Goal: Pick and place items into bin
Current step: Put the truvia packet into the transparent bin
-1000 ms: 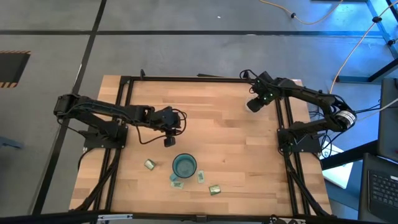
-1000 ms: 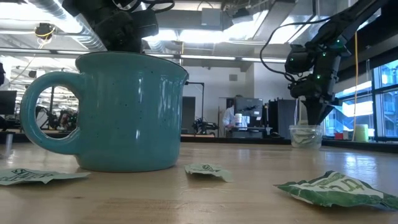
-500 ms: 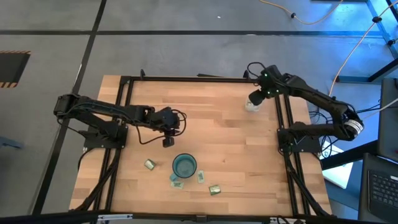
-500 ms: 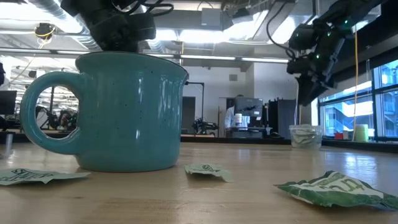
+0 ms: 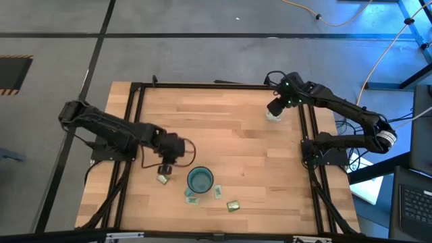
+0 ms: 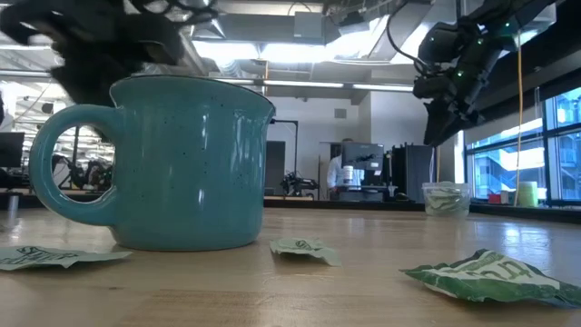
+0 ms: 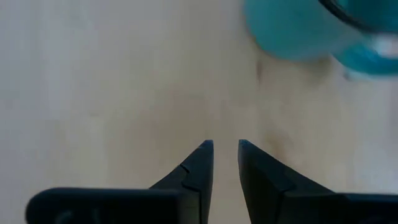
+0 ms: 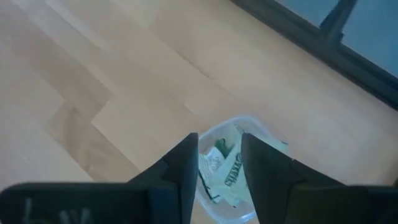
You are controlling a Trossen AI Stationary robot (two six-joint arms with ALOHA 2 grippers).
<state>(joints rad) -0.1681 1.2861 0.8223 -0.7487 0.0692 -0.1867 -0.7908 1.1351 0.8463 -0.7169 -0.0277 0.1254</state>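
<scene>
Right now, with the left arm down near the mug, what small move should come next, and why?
Probably lower the left gripper onto the packet just below it and close. Its fingers stand slightly apart with nothing between them, and that packet lies loose on the table left of the teal mug. The right gripper hangs over the cup, empty.

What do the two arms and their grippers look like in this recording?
Both arms are dark, jointed links with black cables looping near the wrists. The right arm shows small green lights near its wrist. The left gripper and right gripper each have two flat, dark, wedge-shaped fingers tapering to narrow tips.
</scene>
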